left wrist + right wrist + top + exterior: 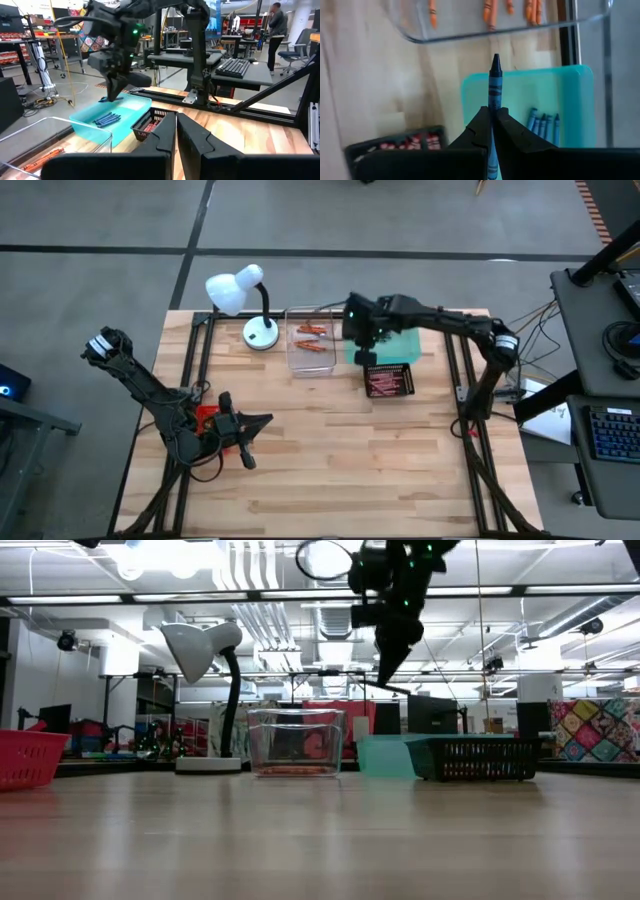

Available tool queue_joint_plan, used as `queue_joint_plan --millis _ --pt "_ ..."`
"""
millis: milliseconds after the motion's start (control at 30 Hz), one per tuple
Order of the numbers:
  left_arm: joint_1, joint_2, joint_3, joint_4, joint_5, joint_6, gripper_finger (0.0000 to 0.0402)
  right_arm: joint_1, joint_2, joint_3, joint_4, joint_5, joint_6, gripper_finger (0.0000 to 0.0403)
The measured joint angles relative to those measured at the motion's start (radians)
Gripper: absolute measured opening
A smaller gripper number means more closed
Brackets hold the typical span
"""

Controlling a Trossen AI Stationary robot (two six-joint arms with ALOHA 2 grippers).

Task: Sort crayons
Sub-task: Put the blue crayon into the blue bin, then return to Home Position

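Observation:
My right gripper [493,111] is shut on a blue crayon [495,80] and hangs high over the teal tray [405,345]. More blue crayons [542,122] lie in that tray. Orange crayons [312,332] lie in the clear tray [298,365]. Red crayons [388,384] fill the black basket [389,366]. My left gripper [176,131] is shut on nothing. It waits level at the table's near left, beside the red tray [205,418]. My right gripper pinches the blue crayon's paper-wrapped shaft [494,102] between its two fingers. The crayon lies across the fingers, its pointed tip [495,61] sticking out to one side of the fingertips. The fingers slant down from above. The crayon is lifted clear, above the teal tray's edge.
A white desk lamp [240,290] stands at the far left of the table, next to the clear tray. Bare wooden tabletop [350,470] stretches across the near half. Black frame rails [465,380] run along both sides of the table.

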State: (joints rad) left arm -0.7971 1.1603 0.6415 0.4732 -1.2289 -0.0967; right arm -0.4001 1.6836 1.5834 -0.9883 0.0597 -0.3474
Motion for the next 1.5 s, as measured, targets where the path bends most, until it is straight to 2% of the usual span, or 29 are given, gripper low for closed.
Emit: queue_joint_plan --millis 333,500,567,867,1233,1400,1500 --pt "0.000 0.000 0.000 0.005 -0.007 0.007 0.0000 -0.208 -0.001 -0.173 0.152 -0.111 -0.171 0.0008" --pt "0.001 0.000 0.001 0.005 -0.054 0.013 0.0000 -0.298 0.011 -0.261 0.209 -0.111 -0.349 0.0008" --pt "0.001 0.000 0.001 0.005 -0.065 0.028 0.0000 -0.331 0.020 -0.280 0.217 -0.107 -0.371 0.0008" --pt "0.010 0.000 0.001 0.006 -0.071 0.097 0.0000 -0.427 0.053 -0.285 0.226 -0.113 -0.351 0.0013" --pt "0.042 -0.003 0.001 0.005 -0.071 0.113 0.0000 -0.434 0.045 -0.276 0.264 -0.126 -0.267 0.0099" --pt "0.046 -0.036 0.001 0.006 -0.071 0.200 0.0000 -0.428 -0.005 -0.271 0.270 -0.320 -0.199 0.0095" --pt "0.056 -0.071 -0.002 0.005 -0.052 0.272 0.0000 -0.397 -0.054 -0.275 0.277 -0.390 -0.178 0.0085"
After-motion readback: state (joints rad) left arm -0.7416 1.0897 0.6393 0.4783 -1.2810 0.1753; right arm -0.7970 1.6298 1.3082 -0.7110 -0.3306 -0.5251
